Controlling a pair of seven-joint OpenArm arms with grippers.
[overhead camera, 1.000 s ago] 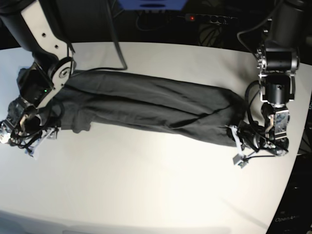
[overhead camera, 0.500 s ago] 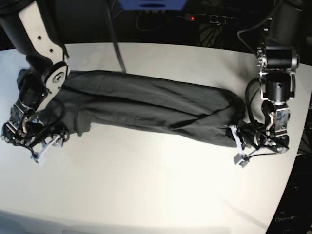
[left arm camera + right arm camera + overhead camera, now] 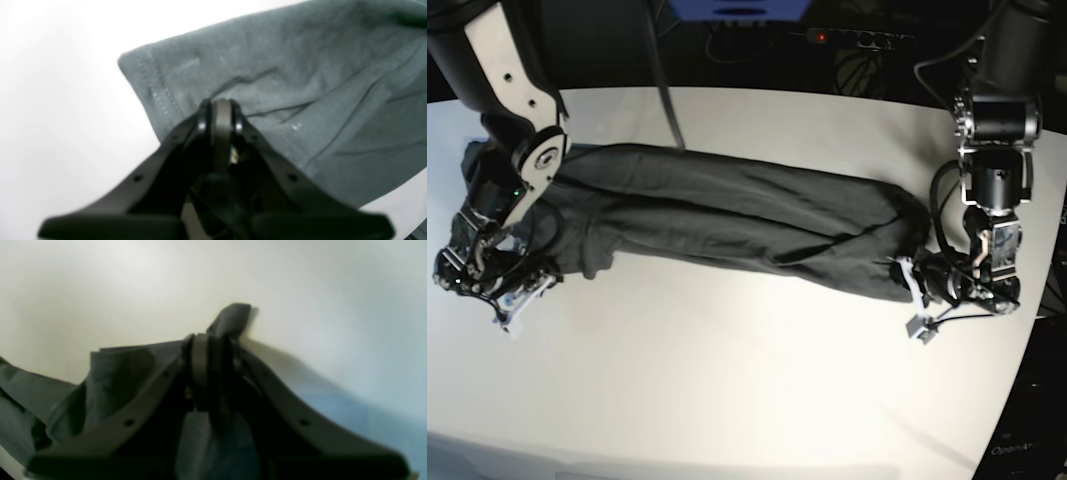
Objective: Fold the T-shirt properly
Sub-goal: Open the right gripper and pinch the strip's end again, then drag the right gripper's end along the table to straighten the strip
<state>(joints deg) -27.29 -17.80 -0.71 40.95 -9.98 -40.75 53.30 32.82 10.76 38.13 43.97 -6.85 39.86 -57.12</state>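
The dark charcoal T-shirt (image 3: pixel 727 215) lies stretched in a long wrinkled band across the white table, from far left to right. My right gripper (image 3: pixel 505 298) is at the shirt's left end, low on the table. In the right wrist view its jaws (image 3: pixel 213 340) are shut on the T-shirt (image 3: pixel 116 373), and a tab of cloth pokes out past the tips. My left gripper (image 3: pixel 919 288) is at the shirt's right end. In the left wrist view it (image 3: pixel 222 111) is shut on the T-shirt (image 3: pixel 300 83) near a stitched hem corner.
The white table (image 3: pixel 727 400) curves away at the front right edge (image 3: pixel 1017 400). A power strip and cables (image 3: pixel 847 38) lie behind the table's far edge. Both arms stand over the shirt's ends.
My right arm has moved down slightly, and its gripper has closed on the shirt's left end. The left arm and the right end of the shirt have stayed put.
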